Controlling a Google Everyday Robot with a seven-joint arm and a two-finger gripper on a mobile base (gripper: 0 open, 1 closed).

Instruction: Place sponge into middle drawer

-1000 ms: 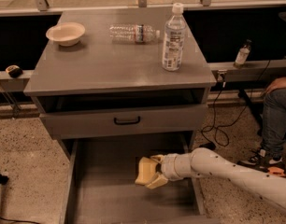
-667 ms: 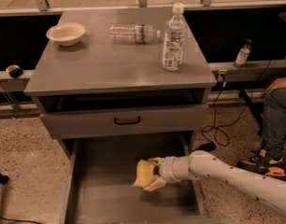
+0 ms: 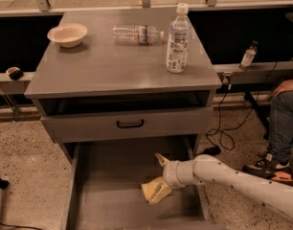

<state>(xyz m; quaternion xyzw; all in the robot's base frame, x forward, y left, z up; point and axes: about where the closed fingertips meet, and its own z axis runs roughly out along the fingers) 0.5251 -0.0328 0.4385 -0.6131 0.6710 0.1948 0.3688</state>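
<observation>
The middle drawer (image 3: 108,181) is pulled out at the bottom of the grey cabinet, showing its flat grey floor. My gripper (image 3: 159,176) is over the drawer's right half, low above the floor, on the white arm that reaches in from the right. Its pale yellow fingers stand spread apart, one pointing up (image 3: 161,159) and one down. The yellow sponge (image 3: 150,191) lies at the lower finger, resting on the drawer floor. I cannot tell whether that finger still touches it.
A closed drawer front with a black handle (image 3: 129,123) sits above the open drawer. On the cabinet top are a white bowl (image 3: 67,34), a lying bottle (image 3: 137,33) and an upright bottle (image 3: 177,40). A person's leg (image 3: 283,123) and cables (image 3: 223,133) are at the right.
The fingers were shut on the sponge and have now spread apart. The sponge has dropped lower, onto the drawer floor, and the gripper has hardly moved.
</observation>
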